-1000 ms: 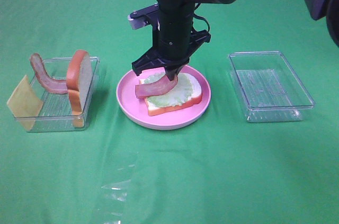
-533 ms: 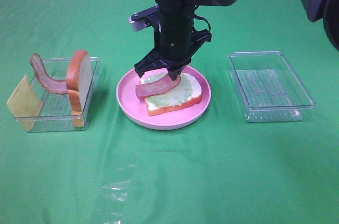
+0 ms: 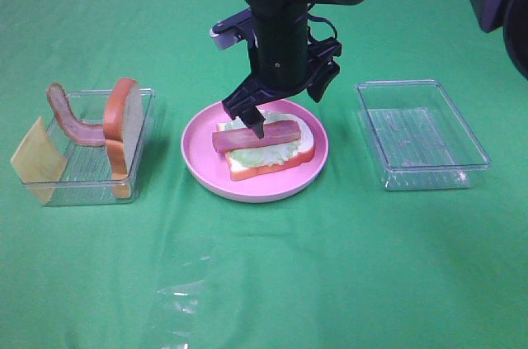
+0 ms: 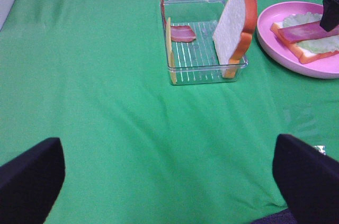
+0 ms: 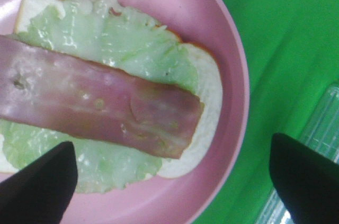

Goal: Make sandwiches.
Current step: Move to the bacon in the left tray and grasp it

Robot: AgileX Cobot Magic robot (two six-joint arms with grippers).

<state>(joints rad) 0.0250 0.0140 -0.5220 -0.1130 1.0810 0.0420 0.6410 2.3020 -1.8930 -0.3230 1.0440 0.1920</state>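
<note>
A bread slice (image 3: 272,169) with pale green lettuce (image 3: 289,148) lies on the round pink plate (image 3: 202,169). A bacon strip (image 3: 285,132) lies flat across the lettuce; it also shows in the right wrist view (image 5: 100,110). My right gripper (image 3: 290,106) hovers just above it, open and empty; one fingertip (image 3: 258,128) is close over the strip. In the right wrist view the right gripper (image 5: 172,189) stands wide apart. My left gripper (image 4: 169,187) is open and empty over bare cloth, away from the food. It is out of the high view.
A clear tray (image 3: 87,177) on the left holds a second bacon strip (image 3: 70,128) and an upright bread slice (image 3: 124,122); a yellow cheese square (image 3: 37,159) leans at its left end. An empty clear tray (image 3: 421,134) stands on the right. Crumpled clear film (image 3: 181,295) lies near the front.
My right gripper has opened and let go of the bacon strip, which now lies flat on the lettuce. The gripper has shifted slightly sideways and turned.
</note>
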